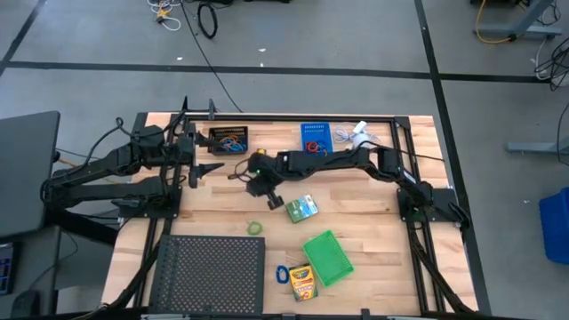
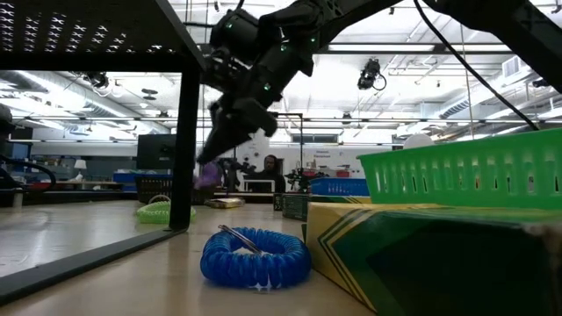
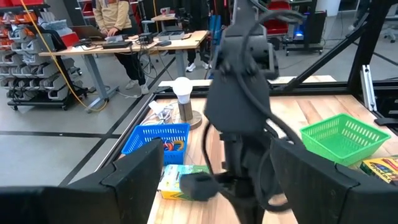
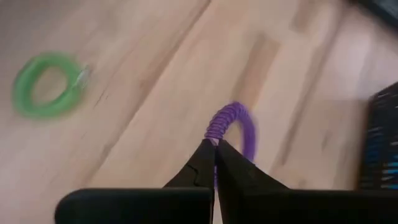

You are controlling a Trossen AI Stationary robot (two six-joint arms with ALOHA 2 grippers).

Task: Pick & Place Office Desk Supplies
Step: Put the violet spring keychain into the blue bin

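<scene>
Where lettering might show, right fingers pinch an unmarked purple loop.

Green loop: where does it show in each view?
High view: green loop between mesh tray and right gripper.
Low view: left, behind the black post.
Left wrist view: not in it.
Right wrist view: on bare wood, apart from the purple loop.
Shared landmark: right gripper, shut on purple loop.

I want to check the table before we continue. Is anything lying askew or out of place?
The green bin sits turned at an angle, with the crayon box against its corner. A green loop and a blue loop lie loose on the wood. The right gripper holds a purple loop. Nothing looks spilled or damaged.
</scene>
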